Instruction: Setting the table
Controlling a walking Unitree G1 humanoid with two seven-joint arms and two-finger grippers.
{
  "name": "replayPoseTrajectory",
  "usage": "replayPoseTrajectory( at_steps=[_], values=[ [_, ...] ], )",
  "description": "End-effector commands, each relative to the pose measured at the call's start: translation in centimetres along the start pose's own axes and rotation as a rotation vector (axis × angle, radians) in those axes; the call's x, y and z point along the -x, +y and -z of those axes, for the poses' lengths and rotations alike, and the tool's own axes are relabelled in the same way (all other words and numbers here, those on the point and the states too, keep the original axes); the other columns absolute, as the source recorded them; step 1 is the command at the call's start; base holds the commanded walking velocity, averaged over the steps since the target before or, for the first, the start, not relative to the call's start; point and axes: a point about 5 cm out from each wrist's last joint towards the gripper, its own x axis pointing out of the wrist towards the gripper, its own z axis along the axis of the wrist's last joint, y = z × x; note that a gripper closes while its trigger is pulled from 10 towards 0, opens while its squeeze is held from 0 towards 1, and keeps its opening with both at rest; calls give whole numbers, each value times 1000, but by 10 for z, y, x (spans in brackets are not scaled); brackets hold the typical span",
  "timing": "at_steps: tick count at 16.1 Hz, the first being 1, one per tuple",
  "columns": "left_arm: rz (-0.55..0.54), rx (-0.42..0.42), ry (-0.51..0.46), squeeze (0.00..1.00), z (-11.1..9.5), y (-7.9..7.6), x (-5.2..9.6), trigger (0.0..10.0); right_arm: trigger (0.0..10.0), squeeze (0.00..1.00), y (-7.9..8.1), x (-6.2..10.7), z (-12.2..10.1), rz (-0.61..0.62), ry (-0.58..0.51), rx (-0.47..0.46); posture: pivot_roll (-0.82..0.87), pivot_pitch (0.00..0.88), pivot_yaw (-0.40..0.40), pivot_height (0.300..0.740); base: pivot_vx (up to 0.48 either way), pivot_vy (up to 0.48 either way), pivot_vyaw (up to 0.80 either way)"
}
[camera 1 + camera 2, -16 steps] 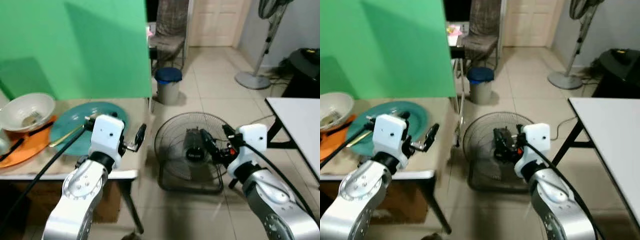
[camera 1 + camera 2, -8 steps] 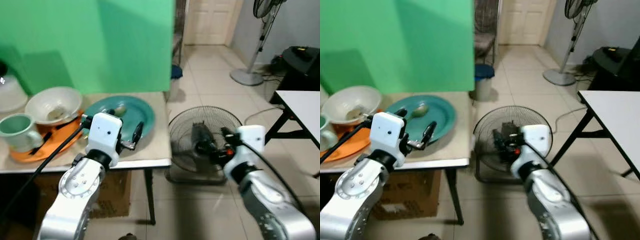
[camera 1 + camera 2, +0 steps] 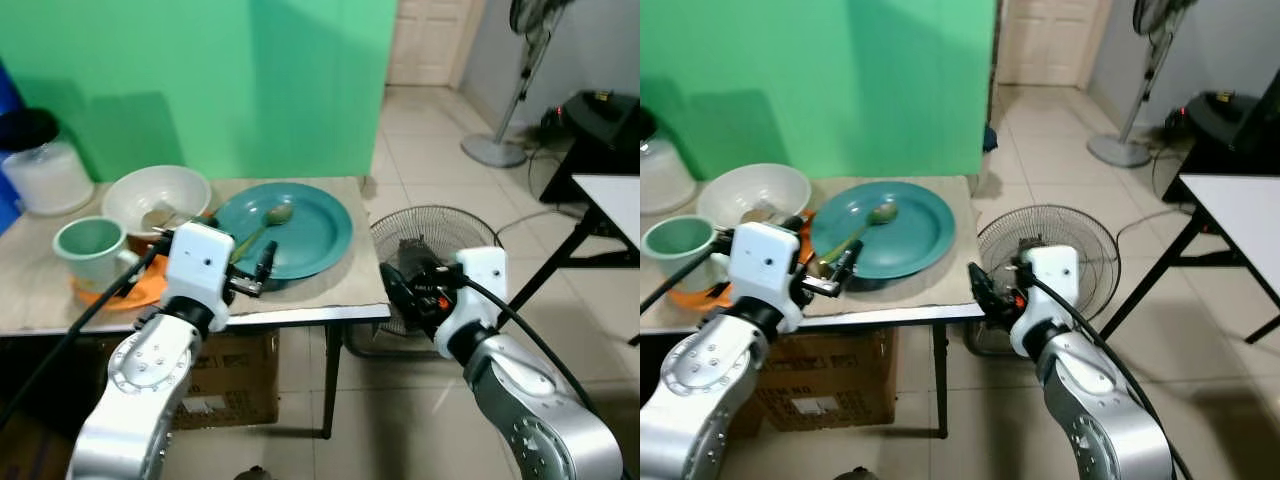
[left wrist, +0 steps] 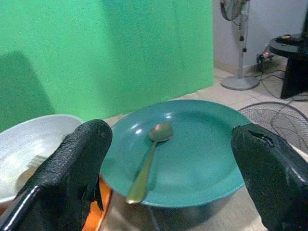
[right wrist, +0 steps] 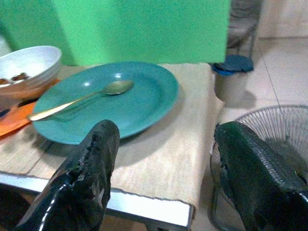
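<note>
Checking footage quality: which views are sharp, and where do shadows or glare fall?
Eye views: fairly sharp, soft shadows on the green wall. Left wrist view: spoon crisp, small glare spots on the plate, near fingers blurred. Right wrist view: slightly soft, dark under the plate's rim.

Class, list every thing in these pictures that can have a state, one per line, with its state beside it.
Teal plate: flat on the table, a spoon on it.
Spoon: lying on the plate, bowl end toward the green wall.
White bowl: upright, something inside.
Green mug: upright on the orange mat.
Left claw: open, facing the plate.
Right claw: open, holding nothing.
Floor fan: on the floor beside the table.
</note>
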Motion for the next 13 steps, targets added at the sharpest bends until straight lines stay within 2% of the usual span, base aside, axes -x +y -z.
replayPoseTrajectory(
  at_steps=[1, 3, 8, 10, 13],
  values=[
    [23, 16, -4, 0, -2, -3, 0, 10000, 10000, 0, 0, 0, 1, -18, 22, 24, 160, 0, 7, 740, 0, 0, 656],
    [26, 9, -2, 0, -2, -3, 0, 10000, 10000, 0, 1, -1, 1, -27, 27, 32, 162, 0, 5, 740, 0, 0, 800],
    [70, -10, 12, 0, 1, -4, -5, 10000, 10000, 0, -4, -4, -2, 9, 12, 18, 161, 0, 6, 740, 0, 0, 0],
    [83, -5, 8, 0, -1, -2, -8, 10000, 10000, 0, -6, -4, -3, 27, 7, 13, 155, 0, 12, 740, 0, 0, -469],
    [99, -5, 7, 0, -1, -2, -11, 10000, 10000, 0, -6, -3, -4, 35, 1, 11, 148, 0, 18, 740, 258, 0, -800]
  ],
)
